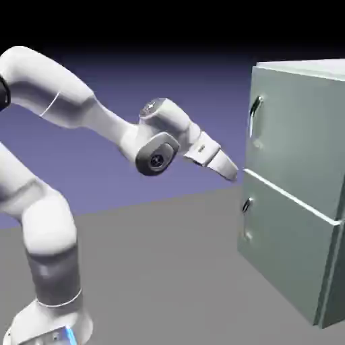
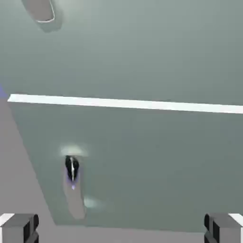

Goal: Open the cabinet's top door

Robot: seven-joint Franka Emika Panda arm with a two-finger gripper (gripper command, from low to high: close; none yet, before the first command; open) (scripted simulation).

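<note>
We record one cabinet (image 1: 296, 175), tall, boxy and pale grey-green, standing on the grey floor (image 1: 162, 269) at the right of the exterior frame. Its front is divided into two stacked panels by a pale seam (image 2: 128, 103), which runs as a bright band across the middle of the hand frame. The top door (image 1: 296, 128) fills the upper right of the exterior frame and sits flush with the cabinet body, shut. It carries a long curved silver handle (image 1: 255, 116) near its left edge; in the hand frame we see only the end of that handle at the upper left. The lower panel (image 1: 283, 249) carries a shorter handle (image 1: 247, 205), which shows in the hand frame at lower left as a dark shiny piece with a grey shadow beneath it. We note the white arm (image 1: 67, 114) rising from the lower left of the exterior frame and reaching right. Its gripper (image 1: 228, 167) hangs just left of the cabinet front, level with the seam, below the long handle and not touching it. In the hand frame the two grey fingertips (image 2: 19, 228) sit in the bottom corners, wide apart, with nothing between them: released, grasping nothing. Behind everything lies a blue-violet backdrop (image 1: 168, 101).
</note>
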